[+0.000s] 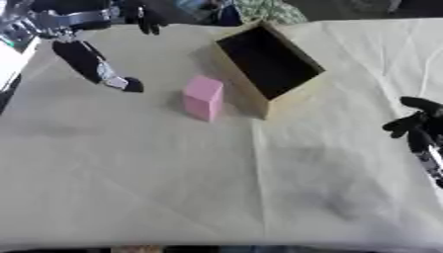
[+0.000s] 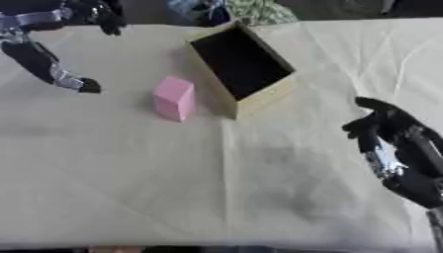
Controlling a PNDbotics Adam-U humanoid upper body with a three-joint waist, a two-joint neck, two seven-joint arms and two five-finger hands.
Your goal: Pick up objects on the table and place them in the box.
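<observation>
Black left robot hand (image 1: 95, 64) hovers with fingers spread beside the pink block (image 1: 203, 97) (untouched); right robot hand (image 2: 385, 131) relaxed.

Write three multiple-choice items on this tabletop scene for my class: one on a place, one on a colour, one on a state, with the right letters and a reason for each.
1. Where does the block stand?
A. inside the box
B. on the cloth left of the box
C. in a robot hand

2. What colour is the block?
A. pink
B. green
C. blue

3. What does the box hold?
A. two blocks
B. a cup
C. nothing visible

Key:
1 B: the pink block stands upright beside the box.
2 A: its faces are pink.
3 C: the interior shows only dark.
</observation>
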